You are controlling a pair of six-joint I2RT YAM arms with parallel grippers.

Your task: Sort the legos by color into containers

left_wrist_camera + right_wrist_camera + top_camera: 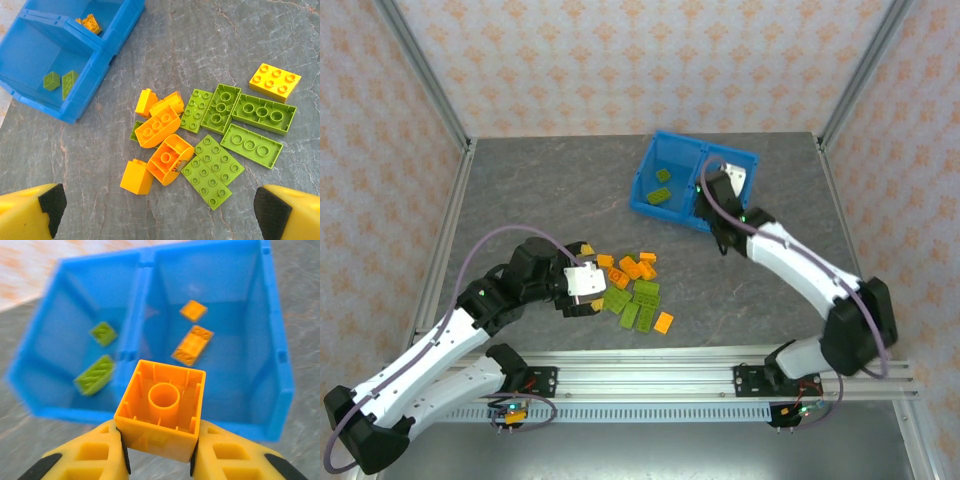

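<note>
Gripping 1 orange brick (161, 410), the right gripper (157, 442) hangs before the bin (274, 315) near the table's (550, 190) far edge; the orange compartment (235, 365) lies ahead-right. The left gripper (160, 207) gapes wide over loose legos (215, 107).

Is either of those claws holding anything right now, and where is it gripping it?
The right gripper pinches an orange brick by two opposite side walls, hollow underside toward its camera. The left gripper is open, holding nothing.
</note>
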